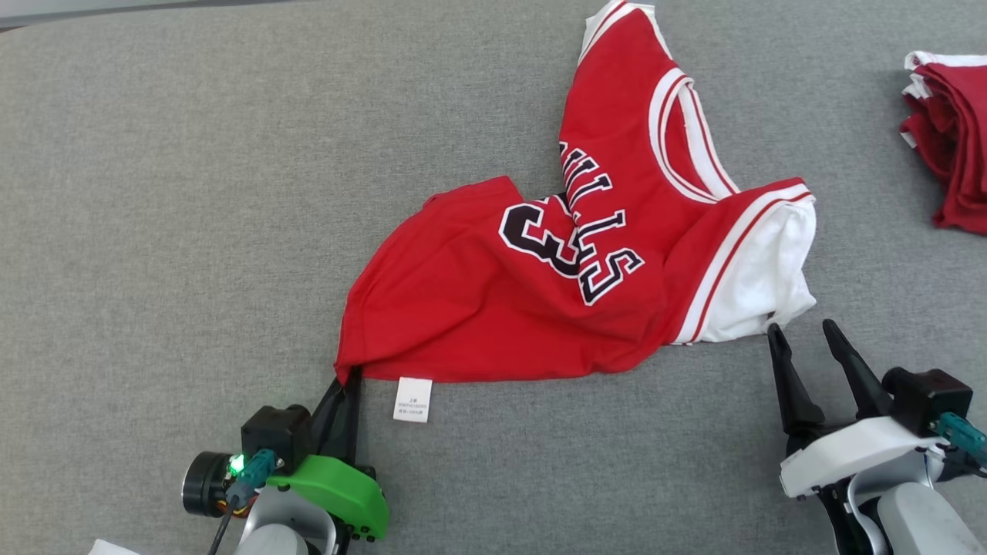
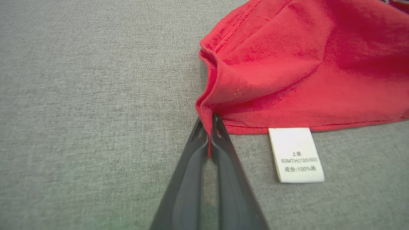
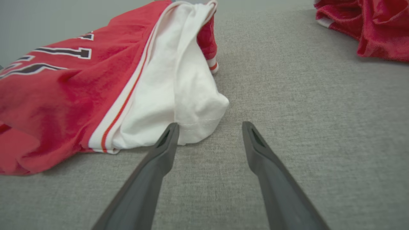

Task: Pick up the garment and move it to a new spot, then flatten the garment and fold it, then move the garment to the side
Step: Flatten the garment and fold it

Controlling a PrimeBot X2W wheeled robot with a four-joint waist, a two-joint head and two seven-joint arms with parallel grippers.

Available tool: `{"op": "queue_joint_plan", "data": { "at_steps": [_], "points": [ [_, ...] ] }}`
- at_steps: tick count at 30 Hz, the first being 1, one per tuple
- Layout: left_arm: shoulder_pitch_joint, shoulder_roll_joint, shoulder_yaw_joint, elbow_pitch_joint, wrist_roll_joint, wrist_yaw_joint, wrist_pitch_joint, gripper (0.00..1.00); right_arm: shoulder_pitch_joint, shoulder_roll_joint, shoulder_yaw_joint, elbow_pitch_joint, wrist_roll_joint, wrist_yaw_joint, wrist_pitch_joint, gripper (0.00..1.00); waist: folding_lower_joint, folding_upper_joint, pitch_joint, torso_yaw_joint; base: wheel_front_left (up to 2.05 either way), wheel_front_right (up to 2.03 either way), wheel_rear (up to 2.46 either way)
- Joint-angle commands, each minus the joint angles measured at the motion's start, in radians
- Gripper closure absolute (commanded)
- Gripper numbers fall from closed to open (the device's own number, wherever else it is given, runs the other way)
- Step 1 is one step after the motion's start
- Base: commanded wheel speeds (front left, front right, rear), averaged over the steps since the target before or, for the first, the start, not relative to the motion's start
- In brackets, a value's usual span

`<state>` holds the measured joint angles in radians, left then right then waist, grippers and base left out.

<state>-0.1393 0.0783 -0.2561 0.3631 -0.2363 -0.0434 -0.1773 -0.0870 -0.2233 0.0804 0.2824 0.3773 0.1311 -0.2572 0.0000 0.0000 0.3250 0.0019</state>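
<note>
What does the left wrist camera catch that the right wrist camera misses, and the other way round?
Left wrist view: the left gripper shut on a corner of the red jersey at its hem, with a white care label lying beside it. Right wrist view: the right gripper open, its fingers at the edge of the jersey's white sleeve, plus the black lettering and a pile of red garments farther off. Shared: the red jersey and the grey fabric surface.
</note>
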Motion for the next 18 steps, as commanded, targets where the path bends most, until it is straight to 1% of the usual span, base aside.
{"op": "queue_joint_plan", "data": {
  "at_steps": [1,6,7,8,9,14,18],
  "points": [
    [-0.02,0.008,0.0,0.008,0.002,0.005,-0.003,1.0,-0.025,-0.008,0.012,0.015,0.011,-0.001,-0.007,0.0,0.0,0.0,0.007,0.009,0.0,0.0,0.0],
    [-0.033,0.004,-0.007,0.011,0.0,0.01,-0.018,1.0,-0.049,-0.02,0.035,0.052,0.024,-0.001,-0.008,0.0,0.0,0.0,0.012,0.022,0.0,0.0,0.0],
    [-0.035,0.003,-0.006,0.012,-0.003,0.012,-0.023,1.0,-0.053,-0.02,0.036,0.052,0.027,-0.001,-0.008,0.33,0.0,0.0,0.012,0.023,0.0,0.0,0.0],
    [-0.035,0.003,-0.006,0.01,-0.005,0.013,-0.03,1.0,-0.055,-0.022,0.038,0.05,0.025,-0.001,-0.008,0.33,0.0,0.0,0.012,0.023,0.0,0.0,0.0],
    [-0.035,0.002,-0.006,0.007,-0.006,0.014,-0.035,1.0,-0.059,-0.024,0.03,0.033,0.02,-0.001,-0.008,1.0,0.0,0.0,0.013,0.023,0.0,0.0,0.0],
    [-0.038,0.005,0.006,-0.043,-0.002,0.024,-0.067,1.0,-0.012,-0.016,-0.026,-0.06,0.003,-0.001,-0.008,1.0,0.0,0.0,0.005,0.022,0.0,0.0,0.0],
    [-0.037,0.017,0.029,-0.161,0.013,0.042,-0.082,1.0,0.012,-0.021,-0.068,-0.178,-0.013,-0.001,-0.008,1.0,0.0,0.0,-0.014,0.011,0.0,0.0,0.0]
  ]
}}
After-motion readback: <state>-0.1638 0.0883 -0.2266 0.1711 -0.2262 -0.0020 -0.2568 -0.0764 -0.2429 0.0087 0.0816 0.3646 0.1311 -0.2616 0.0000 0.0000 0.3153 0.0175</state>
